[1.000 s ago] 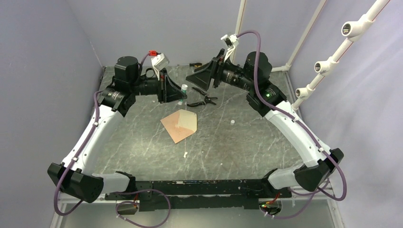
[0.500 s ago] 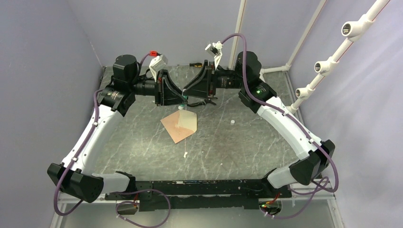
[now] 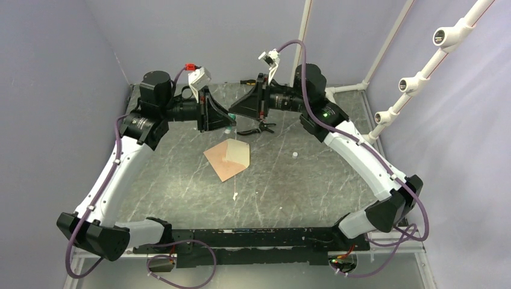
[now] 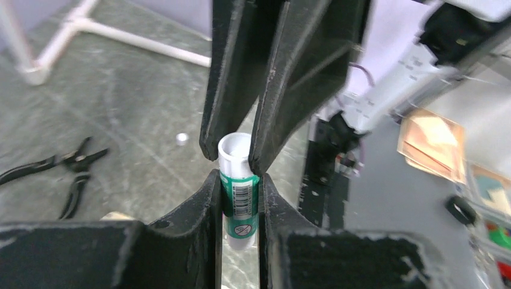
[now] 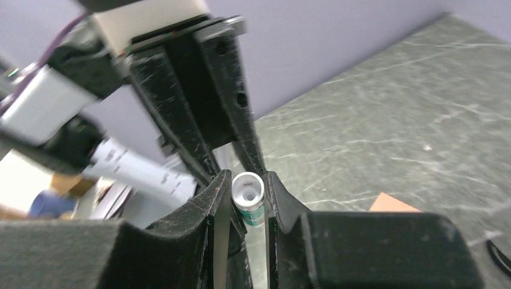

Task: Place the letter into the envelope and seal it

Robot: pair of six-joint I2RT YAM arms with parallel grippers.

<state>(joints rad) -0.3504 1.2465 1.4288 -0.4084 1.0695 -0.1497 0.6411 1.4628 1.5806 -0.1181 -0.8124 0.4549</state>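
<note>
The table [image 3: 313,180] is dark grey-green with thin white lines, like marble. The envelope [image 3: 228,158] is salmon-brown with a paler part that may be cream. The glue stick [image 4: 238,201] is white and green, with a black-and-white bar code. The left gripper [image 4: 239,177] and the right gripper [image 5: 248,177] are black. The arms [image 3: 361,156] are white with black joints. Their cables [image 3: 304,66] are purple. The pliers [image 3: 256,127] are black. The walls [image 3: 54,72] are pale purple. The pipes [image 3: 422,72] are white.
</note>
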